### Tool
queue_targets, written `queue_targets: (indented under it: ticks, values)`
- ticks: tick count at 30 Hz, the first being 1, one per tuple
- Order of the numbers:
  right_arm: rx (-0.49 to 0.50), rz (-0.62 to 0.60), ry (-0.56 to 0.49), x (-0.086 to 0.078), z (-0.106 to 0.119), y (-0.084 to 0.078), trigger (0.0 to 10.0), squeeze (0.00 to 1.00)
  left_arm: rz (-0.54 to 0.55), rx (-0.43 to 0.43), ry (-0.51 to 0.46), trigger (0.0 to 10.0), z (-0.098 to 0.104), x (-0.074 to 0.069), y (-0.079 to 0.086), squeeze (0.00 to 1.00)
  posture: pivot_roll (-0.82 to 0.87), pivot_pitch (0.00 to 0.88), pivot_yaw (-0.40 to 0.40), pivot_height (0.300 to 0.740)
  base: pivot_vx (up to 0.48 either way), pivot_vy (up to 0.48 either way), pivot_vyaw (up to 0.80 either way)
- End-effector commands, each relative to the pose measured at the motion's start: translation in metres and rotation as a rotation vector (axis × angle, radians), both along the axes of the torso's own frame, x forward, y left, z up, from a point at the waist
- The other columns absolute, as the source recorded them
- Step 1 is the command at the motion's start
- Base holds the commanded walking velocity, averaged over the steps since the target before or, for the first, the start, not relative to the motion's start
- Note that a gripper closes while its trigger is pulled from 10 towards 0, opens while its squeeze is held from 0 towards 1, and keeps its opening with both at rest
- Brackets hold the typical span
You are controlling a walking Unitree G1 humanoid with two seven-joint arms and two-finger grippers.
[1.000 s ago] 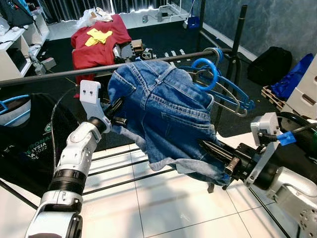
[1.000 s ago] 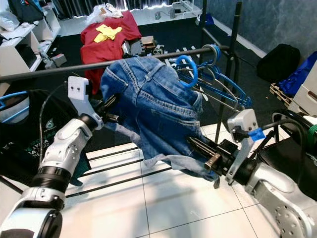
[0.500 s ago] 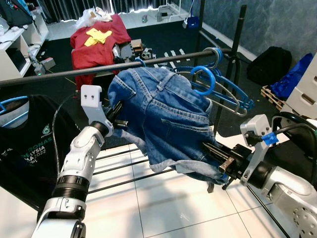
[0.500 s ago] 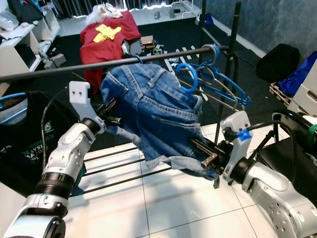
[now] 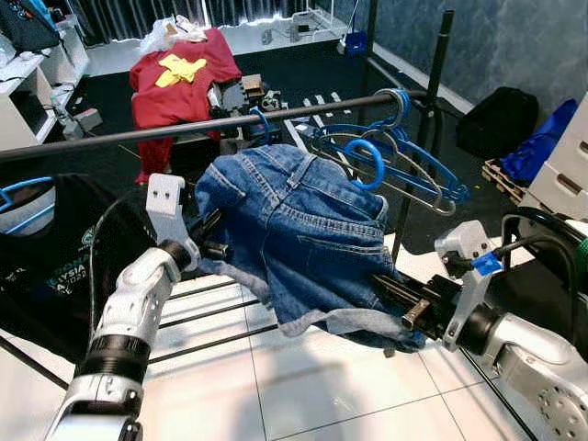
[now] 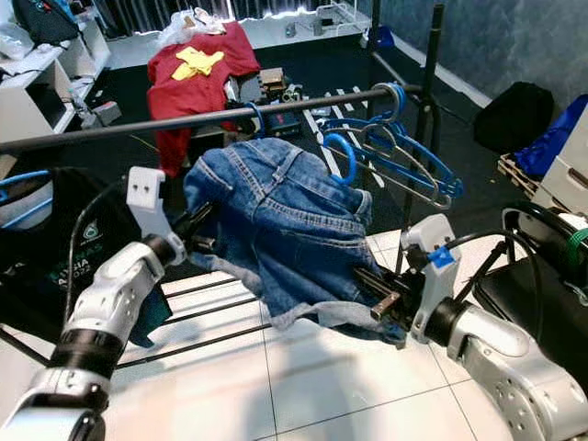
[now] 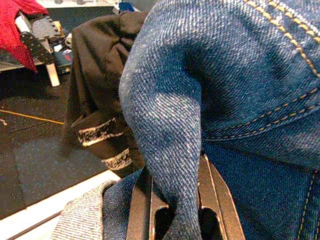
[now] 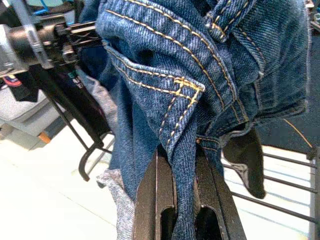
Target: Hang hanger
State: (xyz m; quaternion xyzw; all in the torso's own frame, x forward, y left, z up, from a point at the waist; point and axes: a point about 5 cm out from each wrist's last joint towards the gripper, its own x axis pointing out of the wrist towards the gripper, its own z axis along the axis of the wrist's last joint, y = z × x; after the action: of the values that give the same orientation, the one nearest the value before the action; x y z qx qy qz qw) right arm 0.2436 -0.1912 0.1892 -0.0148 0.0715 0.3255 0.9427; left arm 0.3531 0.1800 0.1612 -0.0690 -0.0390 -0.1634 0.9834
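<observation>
A pair of blue denim shorts is stretched between my two grippers, a little below the black rail. My left gripper is shut on a fold of denim at the shorts' left edge; the cloth is pinched between its fingers. My right gripper is shut on the lower right hem, where denim is wedged between its fingers. A blue hanger's end loop curls up beside the shorts' waist, under the rail, and the hanger's hook is on it. The part of that hanger between hook and loop is hidden by the denim.
Several blue hangers hang at the rail's right end by the upright post. A black T-shirt hangs at the left. Low rack bars cross the white tiles. Red cloth, a black bag and white boxes lie beyond.
Both grippers have come down with the shorts. The waist, which was up against the rail a second ago, now sits below it, and the blue loop at the hanger's end has dropped with it.
</observation>
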Motion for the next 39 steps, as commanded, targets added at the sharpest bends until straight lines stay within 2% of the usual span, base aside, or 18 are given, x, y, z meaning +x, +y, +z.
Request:
queue_targets:
  ticks: [1,4,5,9,10,11,12,13,14,15,16,21,26,27,28,29,33,39]
  values:
    - [-0.016,-0.064,-0.014,0.001,0.002,-0.012,10.0,0.0,0.074,0.048,0.027,1.5,-0.004,-0.005,0.026,0.0,-0.11,0.105,0.084,0.74,0.0,0.0,0.0]
    - [-0.015,-0.061,-0.022,0.001,0.003,-0.012,10.0,0.0,0.071,0.069,0.048,1.5,-0.009,-0.007,0.027,0.0,-0.11,0.105,0.084,0.74,0.0,0.0,0.0]
    - [-0.029,-0.076,-0.025,0.003,0.003,-0.014,10.0,0.0,0.133,0.13,0.086,0.0,-0.017,-0.007,0.035,0.0,-0.11,0.106,0.086,0.74,0.0,0.0,0.0]
    - [-0.039,-0.1,-0.02,0.004,0.003,-0.017,10.0,0.0,0.195,0.144,0.107,0.1,-0.019,-0.006,0.043,0.0,-0.11,0.106,0.084,0.74,0.0,0.0,0.0]
    - [-0.048,-0.109,-0.015,0.005,0.001,-0.018,10.0,0.0,0.182,0.113,0.093,1.5,-0.017,-0.005,0.04,0.0,-0.11,0.106,0.083,0.74,0.0,0.0,0.0]
    - [-0.048,-0.109,-0.015,0.005,0.001,-0.018,10.0,0.0,0.182,0.113,0.093,1.5,-0.017,-0.005,0.04,0.0,-0.11,0.106,0.083,0.74,0.0,0.0,0.0]
    - [-0.054,-0.113,-0.012,0.005,-0.001,-0.018,10.0,0.0,0.164,0.085,0.08,4.7,-0.014,-0.004,0.037,0.0,-0.11,0.106,0.083,0.74,0.0,0.0,0.0]
    - [-0.054,-0.113,-0.012,0.005,-0.001,-0.018,10.0,0.0,0.164,0.085,0.08,4.7,-0.014,-0.004,0.037,0.0,-0.11,0.106,0.083,0.74,0.0,0.0,0.0]
    - [-0.049,-0.093,-0.024,0.005,0.0,-0.015,10.0,0.0,0.039,0.032,0.04,10.0,-0.007,-0.007,0.022,0.0,-0.11,0.107,0.082,0.74,0.0,0.0,0.0]
    - [-0.049,-0.093,-0.024,0.005,0.0,-0.015,10.0,0.0,0.039,0.032,0.04,10.0,-0.007,-0.007,0.022,0.0,-0.11,0.107,0.082,0.74,0.0,0.0,0.0]
    - [-0.038,-0.059,-0.051,0.004,0.005,-0.012,10.0,0.0,-0.094,-0.007,0.011,10.0,-0.002,-0.013,0.008,1.0,-0.11,0.108,0.082,0.74,0.0,0.0,0.0]
    - [-0.018,-0.004,-0.098,0.002,0.014,-0.008,10.0,0.0,-0.271,-0.021,-0.012,10.0,0.003,-0.023,-0.004,1.0,-0.11,0.107,0.082,0.74,0.0,0.0,0.0]
    - [-0.03,0.076,-0.145,-0.005,0.024,-0.007,10.0,0.0,-0.383,0.067,-0.006,10.0,0.008,-0.028,0.008,1.0,-0.11,0.101,0.084,0.74,0.0,0.0,0.0]
    - [-0.039,0.095,-0.156,-0.006,0.026,-0.007,10.0,0.0,-0.446,0.113,0.016,10.0,0.006,-0.033,0.011,0.27,-0.11,0.099,0.084,0.74,0.0,0.0,0.0]
    - [-0.039,0.095,-0.156,-0.006,0.026,-0.007,10.0,0.0,-0.446,0.113,0.016,10.0,0.006,-0.033,0.011,0.27,-0.11,0.099,0.084,0.74,0.0,0.0,0.0]
    - [-0.044,0.107,-0.163,-0.007,0.027,-0.007,10.0,0.0,-0.492,0.143,0.034,10.0,0.005,-0.036,0.013,0.0,-0.11,0.099,0.084,0.74,0.0,0.0,0.0]
    - [-0.077,0.133,-0.171,-0.008,0.029,-0.007,10.0,0.0,-0.667,0.237,0.104,10.0,-0.002,-0.054,0.018,0.0,-0.11,0.098,0.087,0.74,0.0,0.0,0.0]
    - [-0.113,0.178,-0.168,-0.011,0.027,-0.006,10.0,0.0,-0.772,0.267,0.125,10.0,0.007,-0.068,0.026,0.0,-0.11,0.099,0.083,0.74,0.0,0.0,0.0]
